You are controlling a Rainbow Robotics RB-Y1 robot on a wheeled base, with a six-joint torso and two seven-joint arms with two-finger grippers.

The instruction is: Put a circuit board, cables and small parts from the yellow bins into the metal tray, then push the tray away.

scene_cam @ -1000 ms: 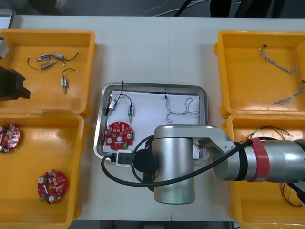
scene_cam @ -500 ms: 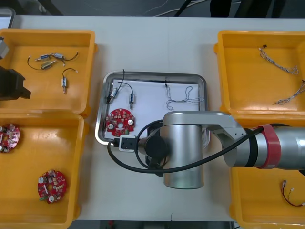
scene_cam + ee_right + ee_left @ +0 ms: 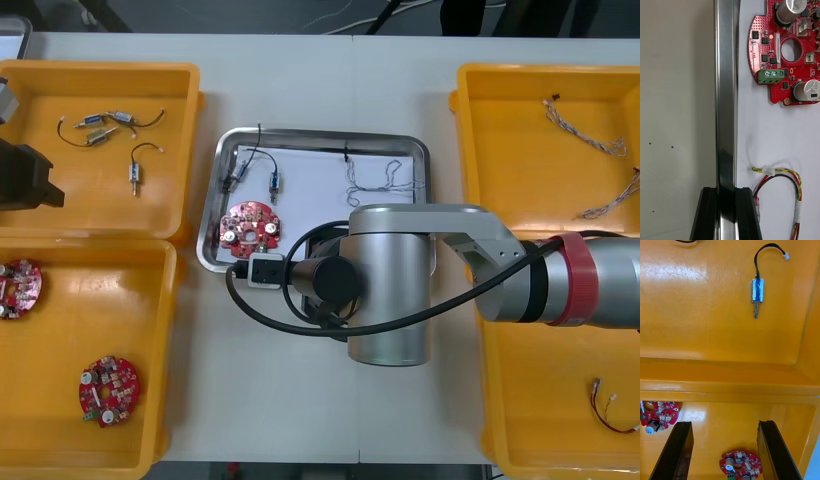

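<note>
Right end effector (image 3: 728, 193) pinched narrow on the near rim of the metal tray (image 3: 222, 200), circuit board (image 3: 250, 226) and red and yellow cable (image 3: 788, 176) inside, left end effector (image 3: 725, 425) spread wide above the left yellow bins (image 3: 60, 200)

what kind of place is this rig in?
Probably an electronics kitting bench: yellow bins of sorted circuit boards, cables and small metal parts flank a metal tray whose rim the right gripper clamps; left gripper hangs open over the left bins.
</note>
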